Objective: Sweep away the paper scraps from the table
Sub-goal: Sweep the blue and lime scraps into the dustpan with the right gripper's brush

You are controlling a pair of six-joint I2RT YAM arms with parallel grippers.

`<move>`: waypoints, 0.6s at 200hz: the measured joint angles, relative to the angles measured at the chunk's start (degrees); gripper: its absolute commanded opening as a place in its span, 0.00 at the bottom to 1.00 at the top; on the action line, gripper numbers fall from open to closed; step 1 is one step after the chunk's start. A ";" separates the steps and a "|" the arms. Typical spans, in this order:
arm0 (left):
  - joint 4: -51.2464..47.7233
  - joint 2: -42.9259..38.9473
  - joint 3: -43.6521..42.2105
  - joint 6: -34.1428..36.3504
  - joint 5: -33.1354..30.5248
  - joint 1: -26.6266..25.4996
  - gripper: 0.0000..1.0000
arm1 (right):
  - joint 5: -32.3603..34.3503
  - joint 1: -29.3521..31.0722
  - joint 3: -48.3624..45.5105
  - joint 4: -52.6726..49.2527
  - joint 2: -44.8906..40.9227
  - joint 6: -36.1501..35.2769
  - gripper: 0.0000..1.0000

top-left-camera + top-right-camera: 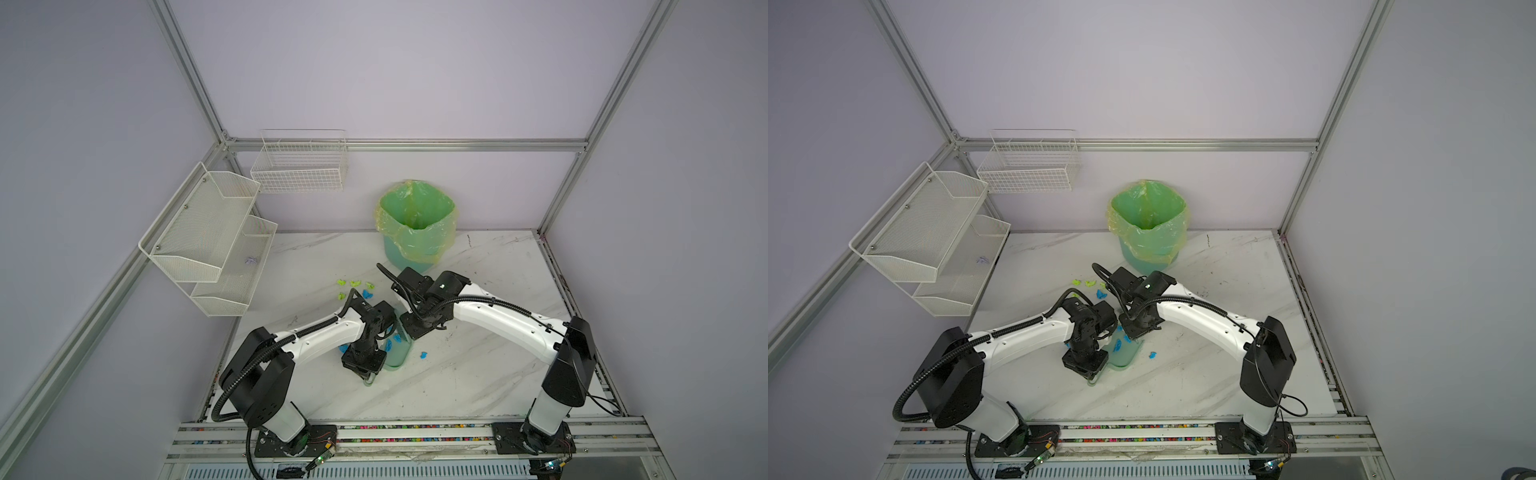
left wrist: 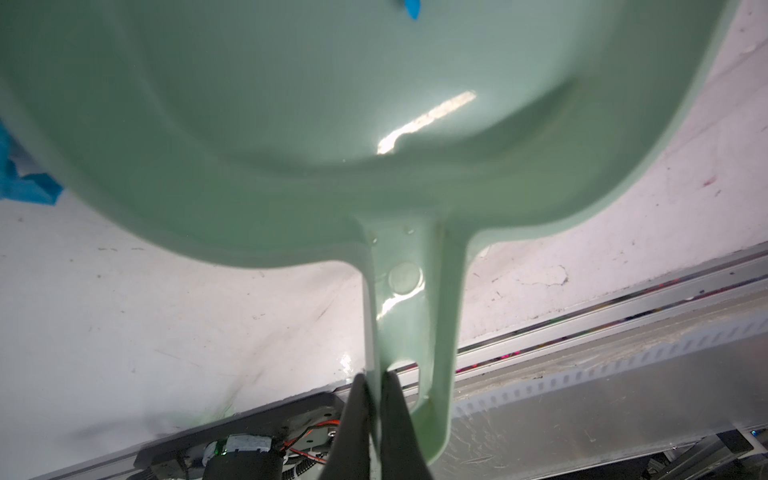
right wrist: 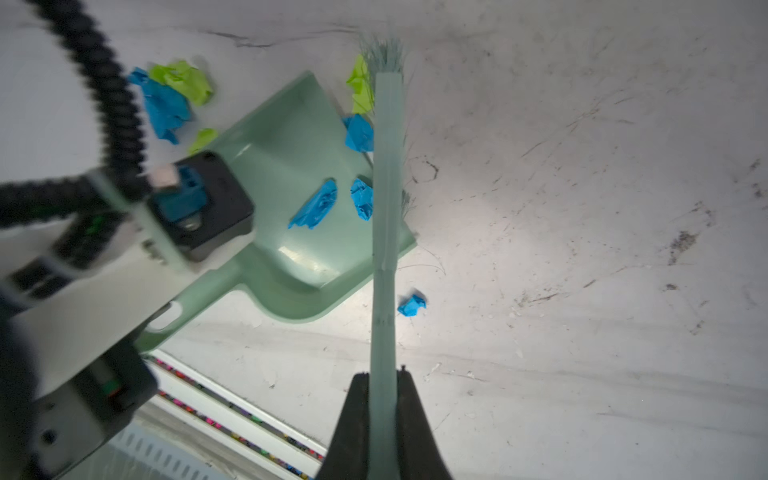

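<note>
My left gripper [image 2: 376,376] is shut on the handle of a pale green dustpan [image 2: 291,124], which rests on the table [image 1: 478,374] mid-front. My right gripper [image 3: 382,376] is shut on the handle of a matching green brush [image 3: 386,166], whose bristles sit at the pan's open lip. Two blue paper scraps [image 3: 316,205] lie inside the dustpan [image 3: 299,174], and another blue one [image 3: 359,133] lies at its lip beside a yellow-green one. A single blue scrap [image 3: 411,305] lies on the table beside the pan. More blue and yellow-green scraps [image 1: 355,286] lie farther back.
A bin [image 1: 415,224] lined with a green bag stands at the back of the table, just behind the right arm. White mesh shelves [image 1: 208,241] hang on the left wall and a wire basket on the back wall. An aluminium rail [image 1: 415,432] with tiny coloured beads runs along the front edge.
</note>
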 measured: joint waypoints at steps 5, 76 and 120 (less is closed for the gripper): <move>0.04 0.09 0.00 0.00 0.09 0.09 0.00 | -0.98 0.02 -0.20 0.20 -0.83 0.07 0.00; 1.79 0.83 -0.76 0.07 0.72 0.85 0.00 | 0.11 -1.57 5.27 0.61 -2.43 1.07 0.00; 2.47 0.85 -1.49 0.04 0.98 1.31 0.00 | 5.22 -3.19 13.51 0.61 8.50 -0.72 0.00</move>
